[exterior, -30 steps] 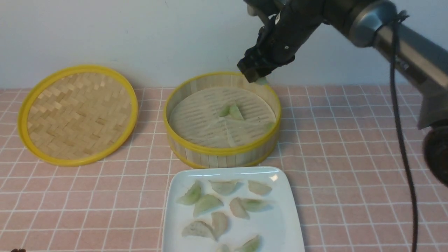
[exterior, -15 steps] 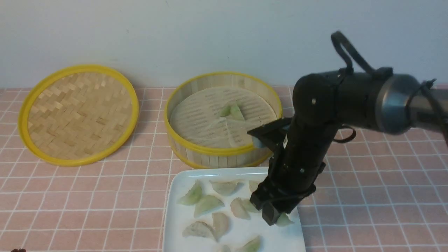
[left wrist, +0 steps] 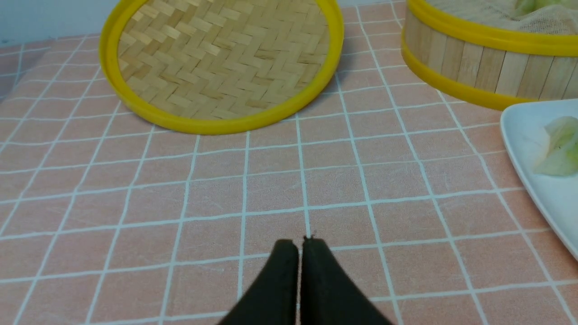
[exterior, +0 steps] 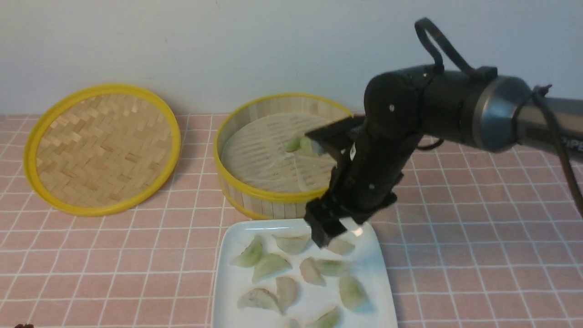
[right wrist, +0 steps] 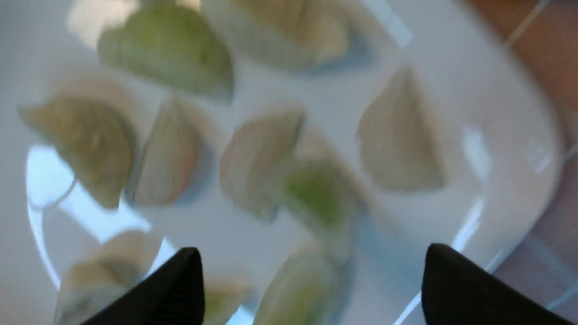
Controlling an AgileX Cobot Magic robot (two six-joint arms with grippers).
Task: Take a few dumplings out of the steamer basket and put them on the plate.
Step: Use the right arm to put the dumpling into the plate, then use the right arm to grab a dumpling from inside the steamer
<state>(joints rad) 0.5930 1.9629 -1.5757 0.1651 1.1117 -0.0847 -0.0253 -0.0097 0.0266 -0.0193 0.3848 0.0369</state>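
Lid: a flat woven-bamboo lid with a yellow rim (exterior: pixel 102 148) is lying at the left of the front view on the pink-tiled bench (exterior: pixel 455 228).
Left fingers: the black left fingers (left wrist: pixel 316 280) are pressing together on nothing, hanging over bare bench near the lid.
Basket: the round bamboo steamer basket with yellow rims (exterior: pixel 273 202) is sitting at centre. At least two pale green half-moon dumplings (exterior: pixel 300 145) are lying against each other on its perforated liner.
Plate: the glossy white square plate (exterior: pixel 227 282) is sitting at lower centre, just in front of the basket, carrying about ten more.
Right fingers: the black right fingers (right wrist: pixel 451 289) are standing wide apart and empty above the plate's far edge.
Handling: each piece is looking light, soft, slick and easily torn. A gentle pinch across the plump middle is probably safest, since the thin edges could slip.
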